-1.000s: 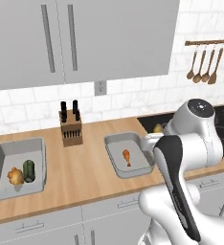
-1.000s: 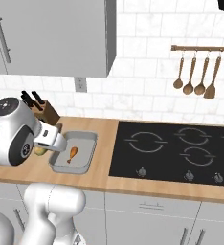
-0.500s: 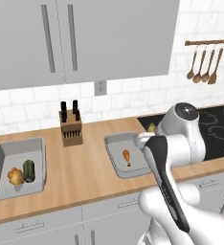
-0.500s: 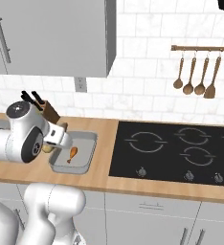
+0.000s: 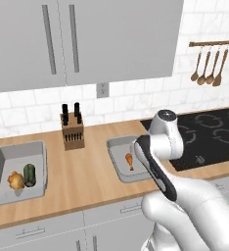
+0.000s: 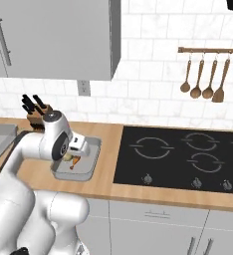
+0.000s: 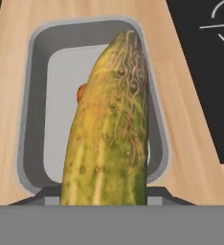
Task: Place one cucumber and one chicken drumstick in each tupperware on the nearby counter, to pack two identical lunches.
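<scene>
Right now your claw (image 6: 68,155) is clamped on a cucumber (image 7: 109,129), held above the right tupperware (image 5: 117,147) on the counter (image 5: 82,171), beside the cooktop (image 6: 188,154). One drumstick (image 5: 129,160) lies inside that box. Left tupperware (image 5: 4,157) holds another drumstick (image 5: 15,180) and a cucumber (image 5: 29,175), past the knife block (image 5: 72,132).

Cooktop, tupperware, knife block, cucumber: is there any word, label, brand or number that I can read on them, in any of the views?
None: no readable text anywhere.
Cooktop: only ring markings and knobs, no letters.
Knife block, both tupperware, held cucumber: plain, no labels.
</scene>
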